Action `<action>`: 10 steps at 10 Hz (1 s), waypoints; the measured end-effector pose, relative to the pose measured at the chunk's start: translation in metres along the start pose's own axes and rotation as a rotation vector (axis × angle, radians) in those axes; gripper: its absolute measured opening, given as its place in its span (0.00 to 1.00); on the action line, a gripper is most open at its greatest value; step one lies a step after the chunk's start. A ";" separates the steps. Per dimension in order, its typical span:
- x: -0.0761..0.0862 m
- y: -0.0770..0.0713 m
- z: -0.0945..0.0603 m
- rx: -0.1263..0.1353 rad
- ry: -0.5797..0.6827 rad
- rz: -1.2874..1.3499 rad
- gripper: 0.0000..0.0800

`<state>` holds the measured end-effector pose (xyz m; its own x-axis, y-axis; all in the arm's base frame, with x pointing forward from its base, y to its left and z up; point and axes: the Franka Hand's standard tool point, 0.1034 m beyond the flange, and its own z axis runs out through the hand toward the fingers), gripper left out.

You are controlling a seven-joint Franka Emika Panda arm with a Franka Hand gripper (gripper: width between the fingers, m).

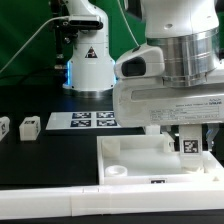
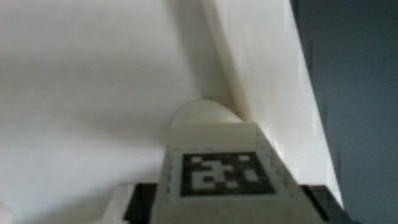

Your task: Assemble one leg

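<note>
My gripper point(image 1: 188, 138) is shut on a leg point(image 1: 188, 143), a small white post with a black-and-white tag. It holds the leg upright over the right corner of the large white tray-like piece point(image 1: 135, 158). In the wrist view the leg point(image 2: 222, 150) stands between my dark fingers point(image 2: 143, 203), its tip close to the tray's raised rim point(image 2: 249, 70). I cannot tell whether the tip touches the tray. Two more tagged legs point(image 1: 28, 125) point(image 1: 3, 127) lie on the dark table at the exterior view's left.
The marker board point(image 1: 88, 120) lies flat behind the tray. The robot's base point(image 1: 88, 60) stands behind the marker board. A long white bar point(image 1: 60, 205) runs along the front edge. Dark table point(image 2: 356, 80) shows beside the tray's rim.
</note>
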<state>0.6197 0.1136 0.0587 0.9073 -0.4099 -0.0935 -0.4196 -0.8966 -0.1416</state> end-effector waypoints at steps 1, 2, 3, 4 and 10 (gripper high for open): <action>0.000 0.000 0.000 0.000 0.003 0.187 0.34; 0.000 0.000 0.001 -0.001 0.008 0.374 0.34; 0.002 0.000 0.001 0.017 0.008 0.546 0.34; 0.002 0.000 0.001 0.033 0.008 0.715 0.34; 0.001 -0.003 0.004 0.063 0.012 1.055 0.34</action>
<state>0.6216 0.1171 0.0555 0.0825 -0.9785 -0.1891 -0.9961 -0.0752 -0.0455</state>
